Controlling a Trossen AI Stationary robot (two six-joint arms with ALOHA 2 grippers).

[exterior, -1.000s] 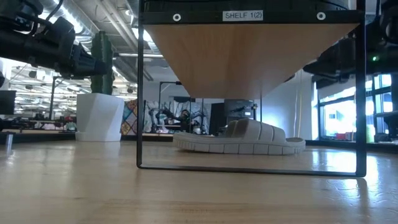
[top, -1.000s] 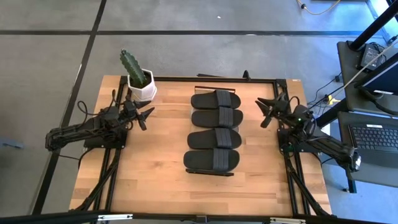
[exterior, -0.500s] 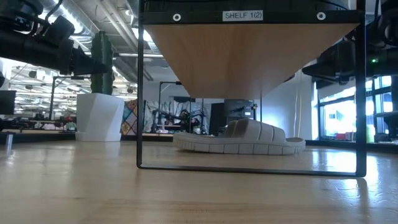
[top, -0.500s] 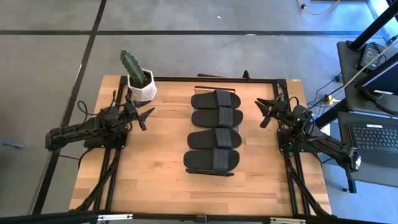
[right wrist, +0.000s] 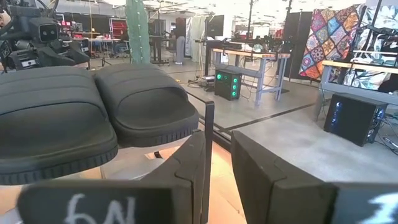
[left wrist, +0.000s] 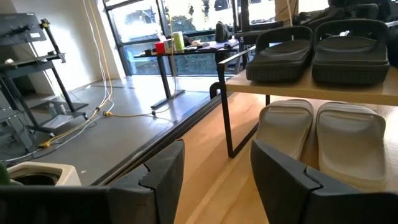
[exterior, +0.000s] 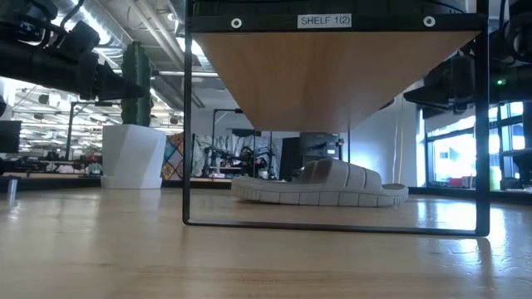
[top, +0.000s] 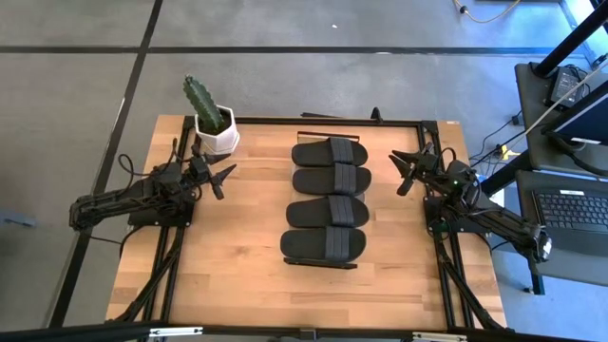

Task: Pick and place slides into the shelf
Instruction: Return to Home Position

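Observation:
The shelf [exterior: 332,75] stands mid-table. Several black slides [top: 330,180] lie side by side on its wood top, soles down. Two pale slides [left wrist: 317,140] rest on their soles on the table under the plank; one shows in the low view [exterior: 324,187]. My left gripper [top: 226,179] hovers open at the table's left, pointing level toward the shelf, nothing between its fingers [left wrist: 161,174]. My right gripper [top: 399,173] hovers at the table's right, also level and facing the shelf, with a narrow gap between its fingers [right wrist: 193,162] and nothing in it.
A white pot with a cactus [top: 214,128] stands at the far left corner, close behind my left gripper. Bare tabletop [top: 285,294] lies in front of the shelf toward the near edge. A laptop [top: 575,209] sits on a stand beyond the table's right edge.
My left gripper has rolled a little about the line it points along, staying in place. The slides and my right gripper have kept still.

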